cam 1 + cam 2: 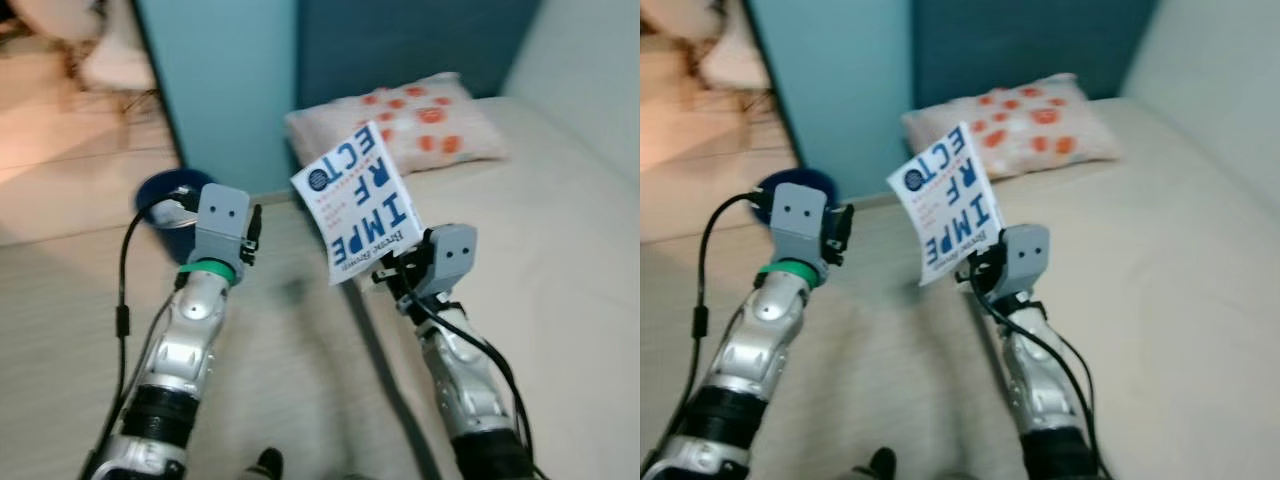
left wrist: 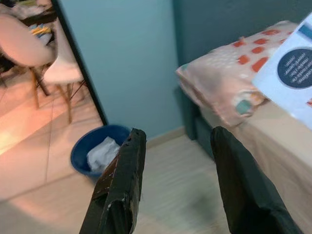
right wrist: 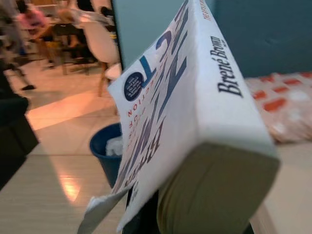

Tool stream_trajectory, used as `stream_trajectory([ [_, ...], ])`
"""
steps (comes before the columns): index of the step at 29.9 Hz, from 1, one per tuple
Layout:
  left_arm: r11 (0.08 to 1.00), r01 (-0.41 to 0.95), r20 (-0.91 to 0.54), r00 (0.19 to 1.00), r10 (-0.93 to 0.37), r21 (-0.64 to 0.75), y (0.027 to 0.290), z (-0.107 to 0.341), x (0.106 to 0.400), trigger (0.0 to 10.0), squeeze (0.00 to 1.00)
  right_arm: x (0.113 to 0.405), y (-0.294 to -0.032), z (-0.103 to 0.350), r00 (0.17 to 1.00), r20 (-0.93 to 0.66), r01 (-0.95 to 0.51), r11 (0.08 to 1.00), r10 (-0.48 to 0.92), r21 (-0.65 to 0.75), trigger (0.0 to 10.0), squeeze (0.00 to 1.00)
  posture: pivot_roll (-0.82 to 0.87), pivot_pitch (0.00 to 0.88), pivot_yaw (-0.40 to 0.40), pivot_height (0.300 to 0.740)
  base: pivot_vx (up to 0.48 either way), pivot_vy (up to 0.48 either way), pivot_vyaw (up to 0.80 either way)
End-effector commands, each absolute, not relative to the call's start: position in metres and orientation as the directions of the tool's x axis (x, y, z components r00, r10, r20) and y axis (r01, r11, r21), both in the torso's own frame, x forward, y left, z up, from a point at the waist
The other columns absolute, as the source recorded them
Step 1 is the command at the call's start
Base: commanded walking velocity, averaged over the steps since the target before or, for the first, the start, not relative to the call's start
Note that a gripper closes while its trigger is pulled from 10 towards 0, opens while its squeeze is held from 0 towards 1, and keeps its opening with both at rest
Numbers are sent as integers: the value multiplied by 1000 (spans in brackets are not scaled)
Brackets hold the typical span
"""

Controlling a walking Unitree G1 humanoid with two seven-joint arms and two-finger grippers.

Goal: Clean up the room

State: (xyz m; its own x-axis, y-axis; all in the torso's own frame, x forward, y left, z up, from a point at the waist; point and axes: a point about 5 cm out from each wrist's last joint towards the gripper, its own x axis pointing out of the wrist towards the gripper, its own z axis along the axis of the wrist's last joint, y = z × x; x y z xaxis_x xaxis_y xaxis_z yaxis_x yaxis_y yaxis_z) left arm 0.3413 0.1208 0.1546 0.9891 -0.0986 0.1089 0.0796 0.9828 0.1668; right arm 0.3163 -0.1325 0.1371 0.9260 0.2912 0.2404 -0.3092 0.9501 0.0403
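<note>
The right gripper [image 1: 392,268] is pinching a white book [image 1: 356,200] at its lower edge, holding it up tilted above the near edge of the bed [image 1: 560,260]. The left gripper [image 2: 178,180] is hovering over the floor [image 1: 290,340] with its 2 fingers [image 2: 122,180] spread and nothing between them, pointing toward the blue bin [image 2: 97,148] by the wall. The bin is holding some crumpled white stuff. A spotted pillow [image 1: 410,118] is lying at the head of the bed. Judging by this, cleanup is mid-way: the book is picked up but not put away yet, and where it should go can't be told.
</note>
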Motion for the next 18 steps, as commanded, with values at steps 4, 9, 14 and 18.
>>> stream_trajectory([
  [4, 979, 89, 112, 987, -111, 183, 118, 154, 342, 10000, 0, 317, -140, 143, 929, 277, -270, 961, 245, 57, 10000, 0, -93, 20, 5, 740, 465, 0, 0],
  [9, 979, 93, 112, 987, -115, 184, 118, 154, 341, 10000, 0, 316, -142, 143, 932, 277, -260, 964, 236, 55, 10000, 0, -96, 22, 5, 740, 465, 0, 0],
  [14, 978, 100, 113, 986, -122, 185, 117, 153, 342, 10000, 0, 317, -144, 143, 936, 276, -245, 968, 220, 59, 10000, 0, -98, 20, 7, 740, 465, 0, 0],
  [18, 978, 101, 113, 986, -123, 185, 117, 153, 342, 10000, 0, 317, -144, 143, 936, 276, -242, 968, 217, 60, 10000, 0, -99, 21, 8, 740, 465, 0, 0],
])
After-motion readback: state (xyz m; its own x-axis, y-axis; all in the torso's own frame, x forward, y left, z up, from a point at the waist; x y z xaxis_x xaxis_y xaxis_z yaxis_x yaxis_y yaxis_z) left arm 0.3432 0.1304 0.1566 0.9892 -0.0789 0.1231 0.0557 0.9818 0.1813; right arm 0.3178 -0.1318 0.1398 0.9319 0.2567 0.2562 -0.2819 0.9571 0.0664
